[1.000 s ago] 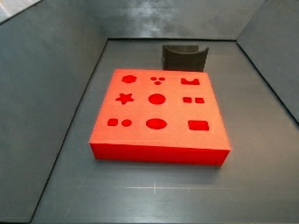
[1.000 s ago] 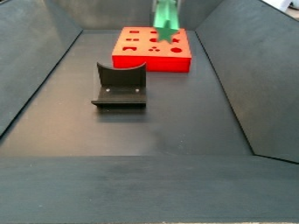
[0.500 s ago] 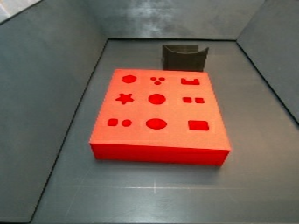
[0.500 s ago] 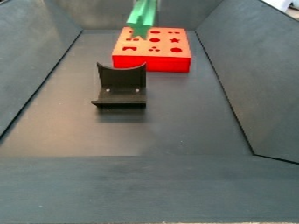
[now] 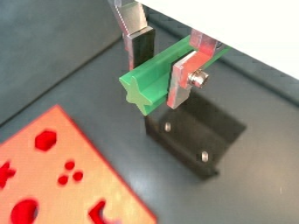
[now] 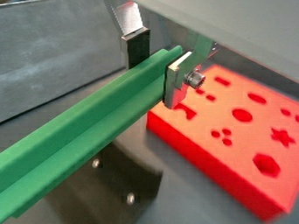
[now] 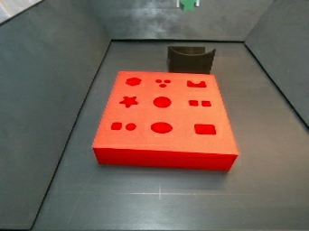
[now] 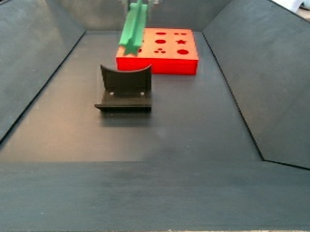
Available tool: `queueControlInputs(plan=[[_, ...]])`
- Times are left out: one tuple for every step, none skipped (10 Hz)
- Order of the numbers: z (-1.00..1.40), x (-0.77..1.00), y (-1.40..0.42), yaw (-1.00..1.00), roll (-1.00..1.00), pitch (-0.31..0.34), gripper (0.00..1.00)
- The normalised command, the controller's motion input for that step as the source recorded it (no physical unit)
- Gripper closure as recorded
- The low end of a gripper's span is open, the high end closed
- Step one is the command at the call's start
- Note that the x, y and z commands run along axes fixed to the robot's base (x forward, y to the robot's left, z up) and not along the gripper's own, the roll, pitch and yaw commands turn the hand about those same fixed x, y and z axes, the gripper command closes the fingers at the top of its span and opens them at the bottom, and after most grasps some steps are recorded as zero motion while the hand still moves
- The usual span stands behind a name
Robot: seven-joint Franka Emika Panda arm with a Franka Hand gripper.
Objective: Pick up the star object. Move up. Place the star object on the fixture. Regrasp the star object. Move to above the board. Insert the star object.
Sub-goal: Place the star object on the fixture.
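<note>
Over the last second the gripper (image 5: 162, 68), clamped on the star object (image 8: 130, 27), has carried it off the board (image 8: 159, 51) to hang high above the fixture (image 8: 123, 89), so placing comes next.

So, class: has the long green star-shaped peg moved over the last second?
Yes. In a side view, the long green star-shaped peg, held in the pincer, has shifted from over the flat red board towards the dark fixture.
</note>
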Motion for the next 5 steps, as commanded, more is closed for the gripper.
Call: queueControlInputs(plan=[[-0.07,0.41,-0.04,0.06,-1.0,0.11,1.0],[-0.05,0.34,-0.02,0.05,-1.0,0.12,1.0],[-0.03,0.21,0.01,0.04,-1.0,0.133,1.0],[-0.03,0.12,0.03,0.02,-1.0,0.141,1.0],[-0.01,0.04,0.04,0.0,-1.0,0.146,1.0]])
